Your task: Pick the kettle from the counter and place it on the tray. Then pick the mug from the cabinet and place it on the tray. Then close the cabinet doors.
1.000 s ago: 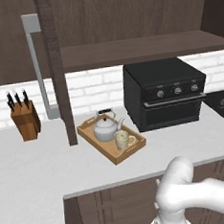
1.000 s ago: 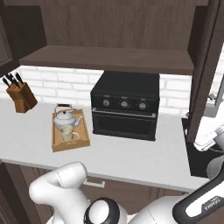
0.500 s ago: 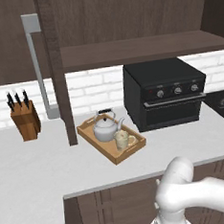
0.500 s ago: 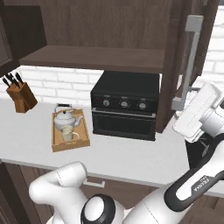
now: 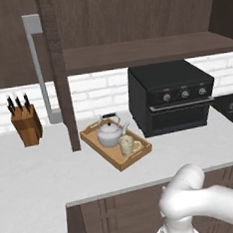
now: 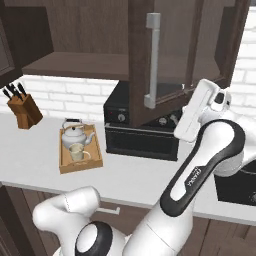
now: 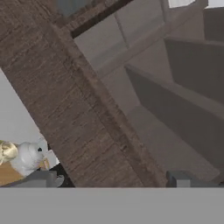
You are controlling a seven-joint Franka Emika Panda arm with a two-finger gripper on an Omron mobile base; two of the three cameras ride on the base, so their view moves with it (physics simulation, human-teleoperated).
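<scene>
The silver-grey kettle (image 5: 109,133) (image 6: 76,134) and the beige mug (image 5: 127,145) (image 6: 76,151) both stand on the wooden tray (image 5: 99,152) (image 6: 80,166) on the counter. The cabinet (image 5: 143,51) has its left door swung out, seen edge-on with its bar handle (image 5: 37,70). The right door (image 6: 170,50), with its handle (image 6: 152,60), stands partly swung across the opening. My hand (image 6: 200,110) is against that door's right side. My gripper (image 7: 111,181) is open, fingers spread against the door's brown frame (image 7: 74,113) with nothing held. The kettle (image 7: 28,156) shows far below.
A black oven (image 5: 171,96) (image 6: 140,135) sits on the counter right of the tray. A knife block (image 5: 25,124) (image 6: 22,107) stands at the far left. A dark stovetop (image 6: 240,180) lies at the right end.
The right cabinet door has swung leftward across the opening, from the far right edge to above the oven. My arm has followed it left. Kettle, mug and tray have not moved.
</scene>
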